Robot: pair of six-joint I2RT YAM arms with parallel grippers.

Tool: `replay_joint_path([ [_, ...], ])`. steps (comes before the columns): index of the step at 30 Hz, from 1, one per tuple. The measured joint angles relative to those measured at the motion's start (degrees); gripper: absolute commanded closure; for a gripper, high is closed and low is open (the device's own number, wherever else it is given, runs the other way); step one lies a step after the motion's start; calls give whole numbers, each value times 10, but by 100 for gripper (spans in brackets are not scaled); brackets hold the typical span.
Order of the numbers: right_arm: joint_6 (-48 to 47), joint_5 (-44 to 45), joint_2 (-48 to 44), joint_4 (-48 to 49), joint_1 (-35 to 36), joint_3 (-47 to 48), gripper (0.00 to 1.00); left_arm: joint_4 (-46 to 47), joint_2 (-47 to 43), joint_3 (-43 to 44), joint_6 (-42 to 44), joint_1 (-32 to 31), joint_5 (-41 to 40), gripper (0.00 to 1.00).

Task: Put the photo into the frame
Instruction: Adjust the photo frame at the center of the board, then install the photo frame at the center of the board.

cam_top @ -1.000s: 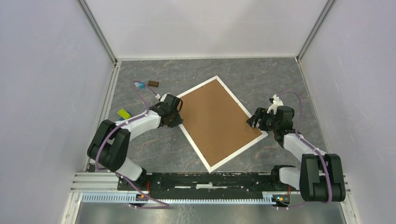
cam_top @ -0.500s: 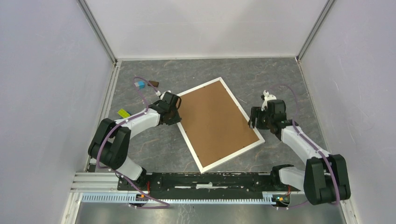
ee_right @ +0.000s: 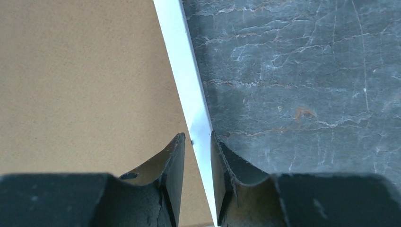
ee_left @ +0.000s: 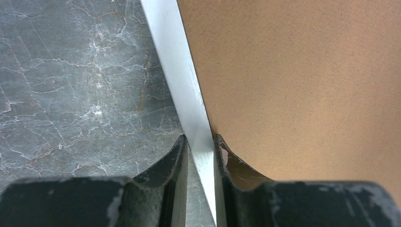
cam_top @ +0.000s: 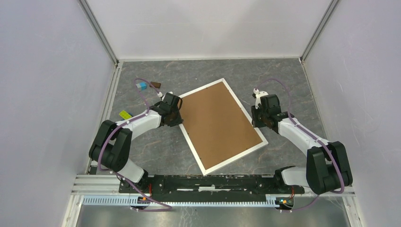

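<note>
**Sam:** Where is the frame (cam_top: 235, 157)?

**Lily:** It lies flat on the grey table (cam_top: 283, 80), in the middle. It is turned a bit, so one corner points to the back wall. It is white and thin all the way round.

**Sam:** What is the brown part?

**Lily:** That is the backing board (cam_top: 220, 123). It fills the inside of the frame and faces up.

**Sam:** What does the left gripper (ee_left: 199, 139) do?

**Lily:** It is at the frame's left side. Its two fingers are squeezed on the white edge. One finger is on the table side and one is on the board side.

**Sam:** And the right gripper (ee_right: 197, 137)?

**Lily:** It is at the frame's right side. Its fingers are still closing on the white edge, one on the board side and one on the table side. The finger on the table side touches the edge. Beside the other finger I see a tiny strip of brown.

**Sam:** Is there more on the table?

**Lily:** Yes. Near the back left there is a small blue thing (cam_top: 141, 86) and a small brown thing (cam_top: 155, 85), close together. A small yellow thing (cam_top: 125, 114) lies by the left arm. They are too small for me to tell what they are. All three are well apart from the frame.
</note>
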Motion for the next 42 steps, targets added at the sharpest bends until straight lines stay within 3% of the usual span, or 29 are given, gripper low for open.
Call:
replay_joint_path([
  [6, -13, 33, 0, -14, 10, 0, 69, 1, 0, 0, 0, 0, 1, 98],
  [11, -16, 42, 0, -15, 12, 0, 76, 1, 0, 0, 0, 0, 1, 98],
  [42, -28, 66, 21, -10, 55, -5, 82, 14, 1, -3, 0, 1, 1, 98],
])
